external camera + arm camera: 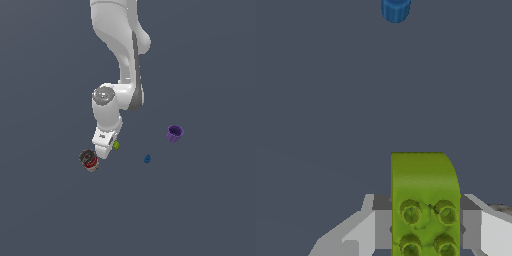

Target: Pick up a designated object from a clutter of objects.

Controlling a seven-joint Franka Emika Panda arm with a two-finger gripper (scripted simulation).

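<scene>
Your arm (120, 60) comes down from the top of the exterior view and bends toward that view's left, its wrist low over the dark grey floor (50, 215). At its end you have the gripper (103, 150), which sits just beside the red-banded can (89, 160) and nearly touches it. In the wrist view you see the gripper (426, 227) with its grey fingers (381, 227) set close against both long sides of the green brick (425, 200), so the jaws are pinching the brick between them. The brick's studs face the wrist camera. In the exterior view the green brick (116, 145) shows only as a small lime spot at the gripper's edge, toward the exterior view's right.

The purple cup (174, 133) stands well apart, off to the exterior view's right. Between it and the gripper you find the blue knob (147, 159), alone on the floor; the wrist view catches the blue knob (395, 10) at the frame's edge, beyond the brick.
</scene>
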